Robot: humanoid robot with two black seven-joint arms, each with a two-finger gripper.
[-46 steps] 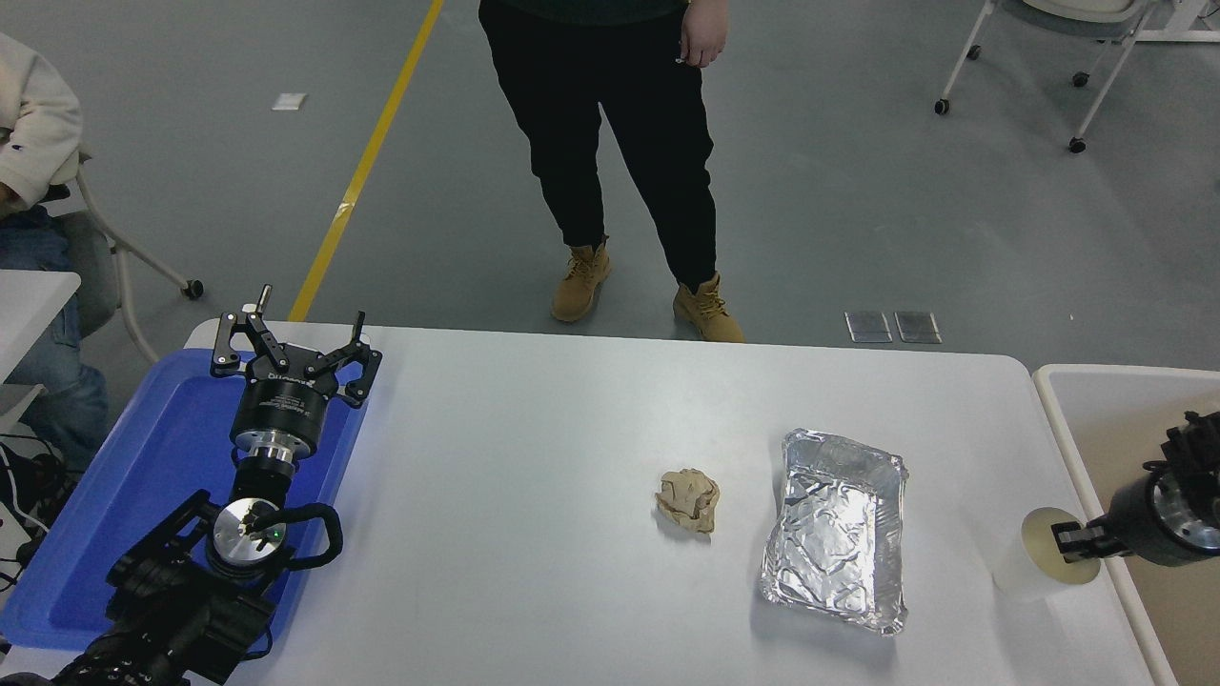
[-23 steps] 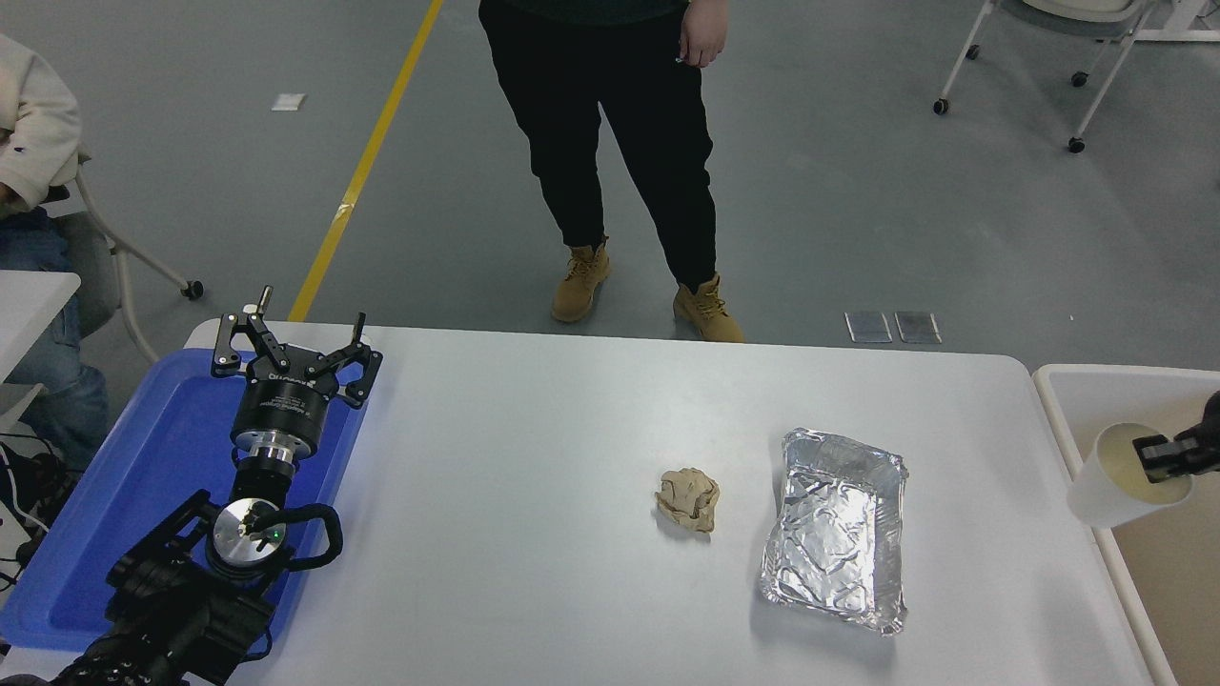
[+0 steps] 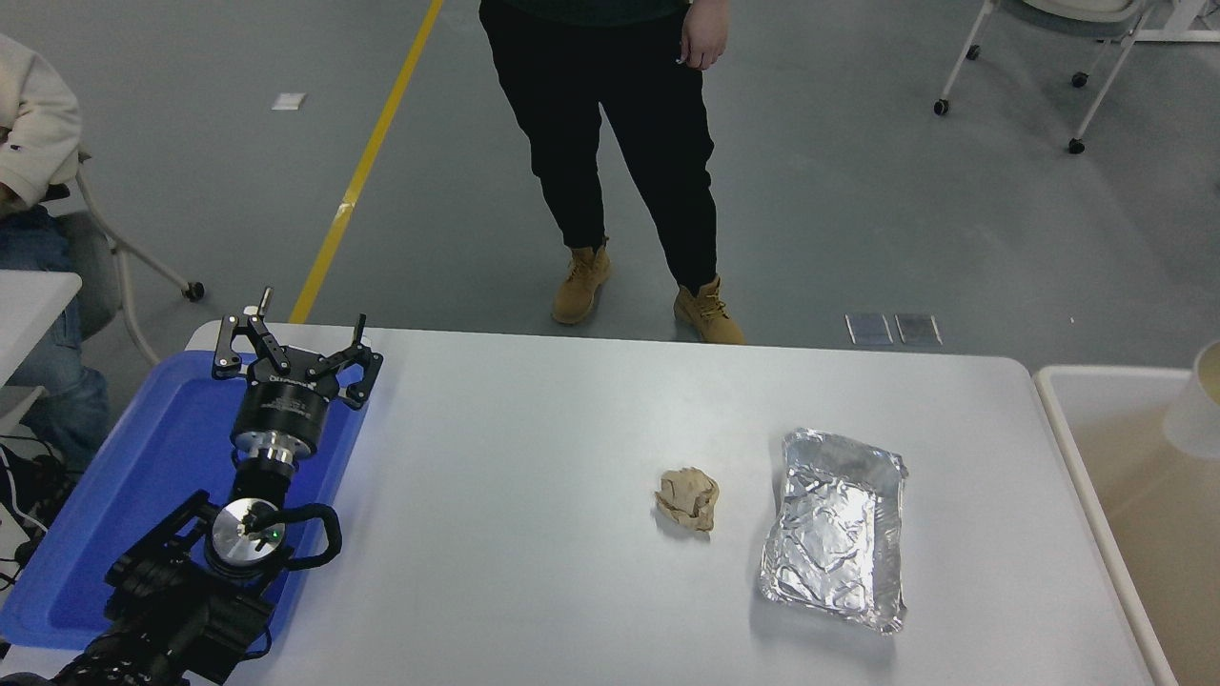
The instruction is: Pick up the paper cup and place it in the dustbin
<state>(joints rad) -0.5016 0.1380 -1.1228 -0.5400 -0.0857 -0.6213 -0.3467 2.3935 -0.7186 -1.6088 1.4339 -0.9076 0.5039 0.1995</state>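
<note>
The white paper cup (image 3: 1197,405) shows only partly at the right edge, raised over the off-white dustbin (image 3: 1067,448) that stands beside the table's right end. What holds the cup lies beyond the frame; the right gripper is out of view. My left gripper (image 3: 293,339) is parked at the lower left over the blue tray, its fingers spread open and holding nothing.
A blue plastic tray (image 3: 143,476) lies at the table's left end. A crumpled tan paper ball (image 3: 687,497) and a silver foil tray (image 3: 837,529) sit right of the middle. A person (image 3: 620,143) stands at the far side; another sits at the left.
The right gripper carried the cup from the table's right edge up and rightward over the dustbin, then left the frame; only part of the cup remains visible. The left arm stayed still.
</note>
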